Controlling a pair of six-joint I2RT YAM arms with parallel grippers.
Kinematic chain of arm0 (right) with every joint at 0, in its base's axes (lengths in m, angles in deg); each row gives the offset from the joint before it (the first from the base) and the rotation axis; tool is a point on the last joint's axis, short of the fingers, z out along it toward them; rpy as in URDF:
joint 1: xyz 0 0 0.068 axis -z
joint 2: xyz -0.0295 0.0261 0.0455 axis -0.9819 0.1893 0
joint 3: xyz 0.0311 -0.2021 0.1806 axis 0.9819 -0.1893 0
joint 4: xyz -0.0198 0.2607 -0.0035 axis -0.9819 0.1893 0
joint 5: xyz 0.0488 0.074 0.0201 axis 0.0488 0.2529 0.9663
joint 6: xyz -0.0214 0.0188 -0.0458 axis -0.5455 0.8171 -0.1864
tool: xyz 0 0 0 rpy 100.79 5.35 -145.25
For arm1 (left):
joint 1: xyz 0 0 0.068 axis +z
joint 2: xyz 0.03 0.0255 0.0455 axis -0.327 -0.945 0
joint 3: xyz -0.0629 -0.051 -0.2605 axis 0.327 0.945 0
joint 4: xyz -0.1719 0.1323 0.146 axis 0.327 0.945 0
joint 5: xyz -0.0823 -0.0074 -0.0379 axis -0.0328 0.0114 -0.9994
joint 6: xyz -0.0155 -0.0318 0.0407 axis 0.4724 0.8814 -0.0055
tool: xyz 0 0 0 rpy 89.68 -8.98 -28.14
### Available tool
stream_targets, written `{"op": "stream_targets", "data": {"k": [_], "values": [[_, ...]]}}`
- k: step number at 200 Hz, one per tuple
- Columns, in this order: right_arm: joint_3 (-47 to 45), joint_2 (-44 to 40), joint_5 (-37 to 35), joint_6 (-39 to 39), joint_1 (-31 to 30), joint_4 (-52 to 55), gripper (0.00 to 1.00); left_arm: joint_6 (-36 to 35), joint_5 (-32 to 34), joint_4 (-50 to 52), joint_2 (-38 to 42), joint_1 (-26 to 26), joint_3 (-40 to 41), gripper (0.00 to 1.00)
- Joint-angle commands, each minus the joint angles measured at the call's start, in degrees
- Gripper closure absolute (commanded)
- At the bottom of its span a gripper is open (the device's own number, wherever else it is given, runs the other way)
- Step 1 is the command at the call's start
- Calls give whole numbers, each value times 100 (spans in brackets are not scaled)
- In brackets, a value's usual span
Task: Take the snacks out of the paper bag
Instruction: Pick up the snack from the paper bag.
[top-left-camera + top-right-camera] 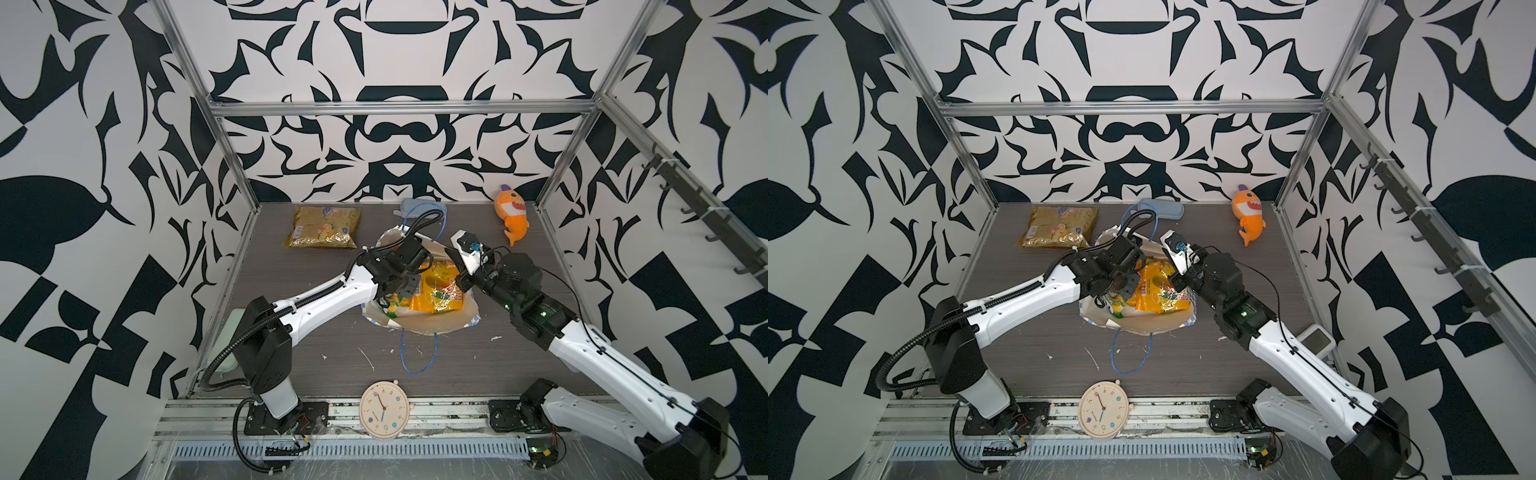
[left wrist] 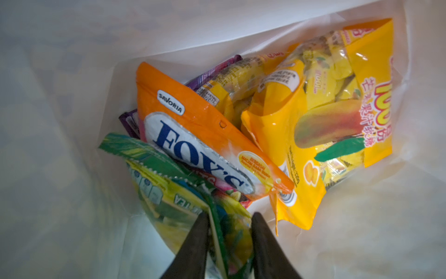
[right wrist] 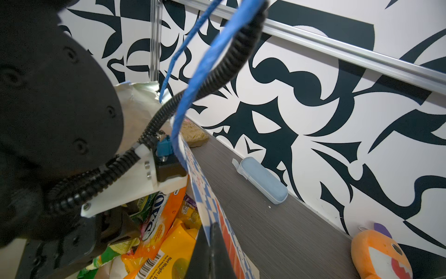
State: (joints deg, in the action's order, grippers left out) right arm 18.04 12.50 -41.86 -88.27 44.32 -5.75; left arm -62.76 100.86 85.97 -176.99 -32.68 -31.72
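The left hand [image 2: 230, 217] is sitting inside the paper bag [image 1: 432, 330]. Its fingers are narrowly parted and are pinching the top edge of the green-yellow packet [image 2: 169, 198] between them. The red-orange packet [image 2: 193, 125] and two orange-yellow packets [image 2: 337, 108] are lying beside it in the bag. The right hand [image 3: 212, 233] is clamping fully closed on the bag's checked wall. The bag is standing open at the middle of the tabletop [image 1: 478, 365]. The gold packet [image 1: 322, 227] is lying near the far left corner.
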Motion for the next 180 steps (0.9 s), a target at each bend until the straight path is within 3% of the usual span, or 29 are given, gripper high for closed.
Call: {"op": "stream_targets", "data": {"k": [1,51,115,180], "values": [[183,-156,18,-30,-62,-317,100,49,177,-15,-38,70,138,79],[134,-212,-83,-31,-64,-351,100,111,-19,-240,235,167,331,100],[98,-222,-185,-16,-65,-437,100,-134,-250,-898,1115,193,583,100],[87,-239,-246,7,-58,-436,100,-1159,-1000,-1669,2200,194,1085,100]]}}
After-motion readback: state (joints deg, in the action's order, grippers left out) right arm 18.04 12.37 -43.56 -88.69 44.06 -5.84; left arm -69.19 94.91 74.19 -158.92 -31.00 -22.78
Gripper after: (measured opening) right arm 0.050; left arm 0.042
